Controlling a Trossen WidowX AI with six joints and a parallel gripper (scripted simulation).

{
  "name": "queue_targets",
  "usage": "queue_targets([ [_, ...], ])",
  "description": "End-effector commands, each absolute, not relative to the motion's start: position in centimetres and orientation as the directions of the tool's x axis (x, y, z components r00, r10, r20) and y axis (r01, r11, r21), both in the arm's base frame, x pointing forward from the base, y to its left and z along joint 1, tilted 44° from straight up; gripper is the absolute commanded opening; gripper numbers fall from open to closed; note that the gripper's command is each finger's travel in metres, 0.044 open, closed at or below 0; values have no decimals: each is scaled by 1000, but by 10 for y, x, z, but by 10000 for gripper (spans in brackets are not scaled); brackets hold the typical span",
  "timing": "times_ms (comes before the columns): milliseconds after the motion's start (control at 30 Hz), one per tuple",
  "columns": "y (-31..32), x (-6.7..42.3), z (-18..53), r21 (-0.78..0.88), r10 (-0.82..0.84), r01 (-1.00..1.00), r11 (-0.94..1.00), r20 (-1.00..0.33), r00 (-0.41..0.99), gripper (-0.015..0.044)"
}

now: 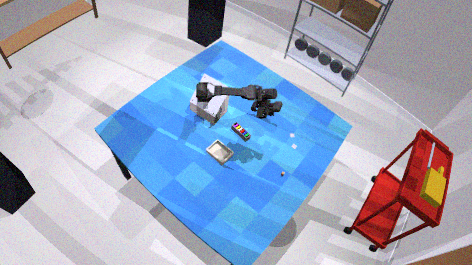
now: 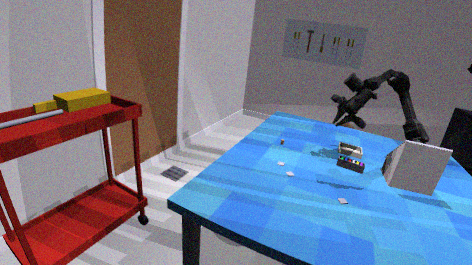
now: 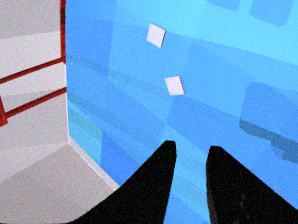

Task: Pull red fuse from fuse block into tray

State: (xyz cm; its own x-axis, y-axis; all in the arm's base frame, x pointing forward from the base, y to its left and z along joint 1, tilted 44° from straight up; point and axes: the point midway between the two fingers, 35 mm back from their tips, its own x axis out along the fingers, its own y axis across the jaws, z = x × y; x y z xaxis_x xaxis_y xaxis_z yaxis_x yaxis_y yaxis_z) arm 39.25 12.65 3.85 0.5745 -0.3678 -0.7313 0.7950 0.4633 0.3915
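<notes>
The red fuse (image 1: 242, 131) (image 2: 349, 160) sits in the row of coloured fuses in the dark fuse block (image 1: 239, 134) (image 2: 350, 167). The pale tray (image 1: 214, 157) (image 2: 351, 154) stands beside the block and looks empty. My gripper (image 1: 262, 114) (image 2: 337, 123) (image 3: 190, 152) is open by a narrow gap, with nothing between its fingers. It hangs above the table, apart from the block and the tray. In the wrist view neither the fuses nor the tray show.
A white box (image 1: 216, 108) (image 2: 420, 169) stands near the arm's base, close to the block. White squares (image 1: 294, 146) (image 2: 290, 174) (image 3: 175, 85) and a small orange-brown object (image 1: 282, 173) (image 2: 282, 141) lie on the blue table (image 1: 195, 176) (image 2: 320, 224).
</notes>
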Motion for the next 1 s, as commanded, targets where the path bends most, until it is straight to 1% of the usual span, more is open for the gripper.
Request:
queue_targets([
  [0,64,365,12,301,-519,917,263,-757,397,69],
  [200,-11,309,-12,190,-669,981,-46,-735,111,69],
  [267,-25,295,-15,172,-691,979,-110,-721,49,69],
  [967,-33,292,-25,169,-694,978,-118,-719,41,69],
])
